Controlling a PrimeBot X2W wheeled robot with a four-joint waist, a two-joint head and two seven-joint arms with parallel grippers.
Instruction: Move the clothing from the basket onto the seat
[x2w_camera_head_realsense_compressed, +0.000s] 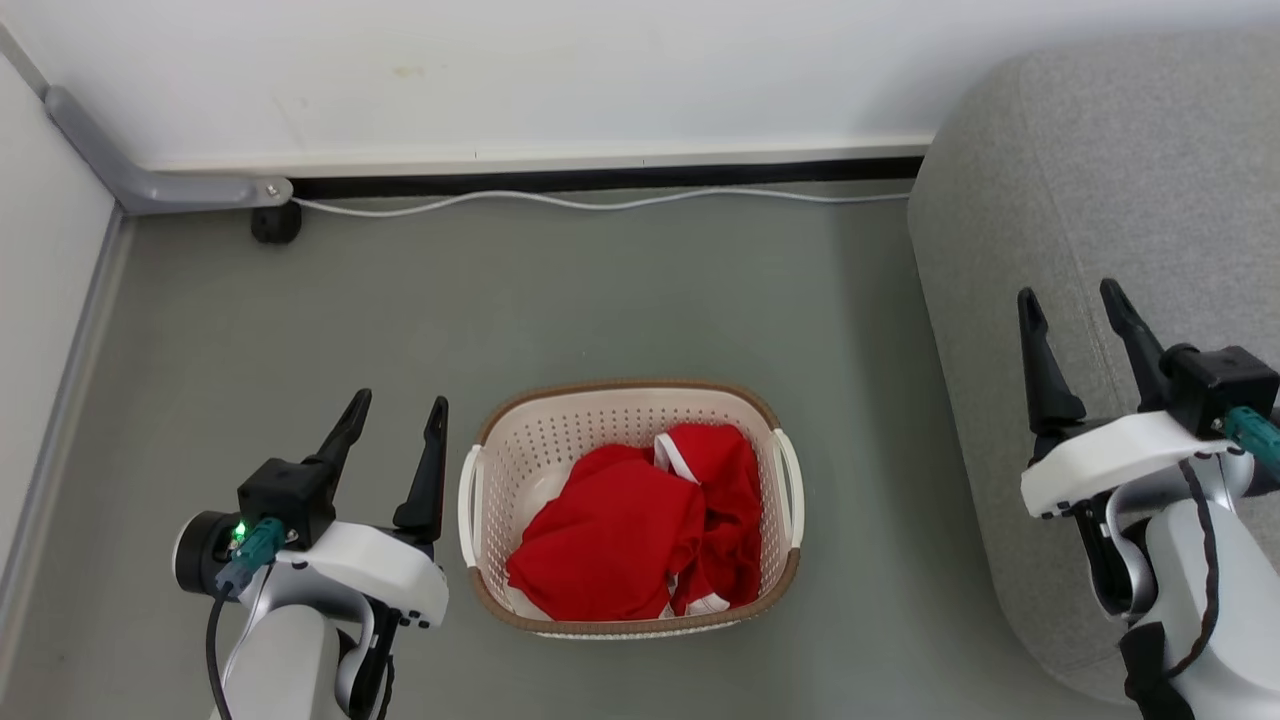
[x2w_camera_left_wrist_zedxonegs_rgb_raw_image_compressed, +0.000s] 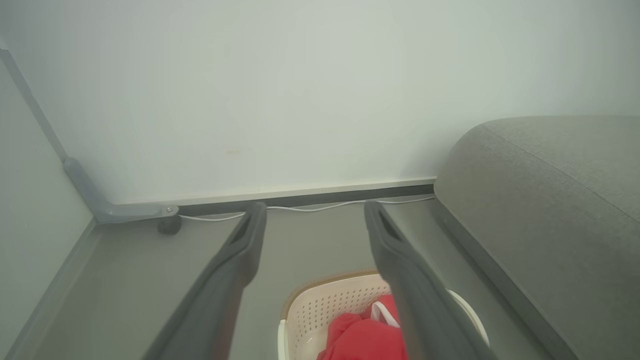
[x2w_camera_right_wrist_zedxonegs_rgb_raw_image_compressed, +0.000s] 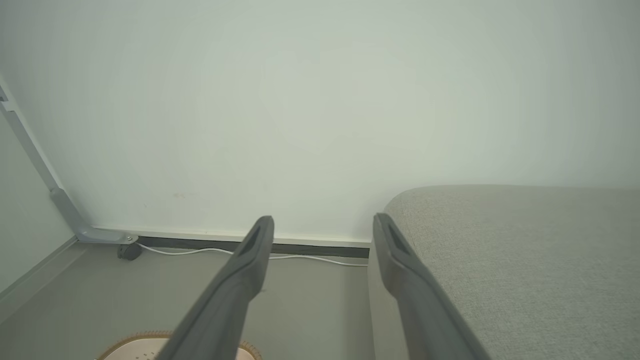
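**Hazards**

- The clothing (x2w_camera_head_realsense_compressed: 625, 535) is bunched in one red heap. A shallow pinch is likely to catch a single fold, which could slip out during the lift. A deep pinch could take more than one garment, and the surplus may drop off in transit.
- The basket (x2w_camera_head_realsense_compressed: 620, 405) looks light. If fabric snags in its perforated wall, or a finger strikes the rim or a handle (x2w_camera_head_realsense_compressed: 466, 500), the basket may tip or be dragged across the floor (x2w_camera_head_realsense_compressed: 500, 290).
- A bare strip of floor separates basket and seat (x2w_camera_head_realsense_compressed: 1100, 150). A trailing garment carried low could catch the basket rim or land short of the seat.

**Positions**

- The clothing lies inside the basket, piled toward its near and right side. None is on the seat.
- Left gripper (x2w_camera_head_realsense_compressed: 399, 400): jaws spread wide, nothing held. It stands just beside the basket's left handle. The clothing is to its right and below it.
- Right gripper (x2w_camera_head_realsense_compressed: 1068, 292): jaws spread wide, nothing held. It stands over the seat's near edge, well apart from the basket. The clothing is to its left.
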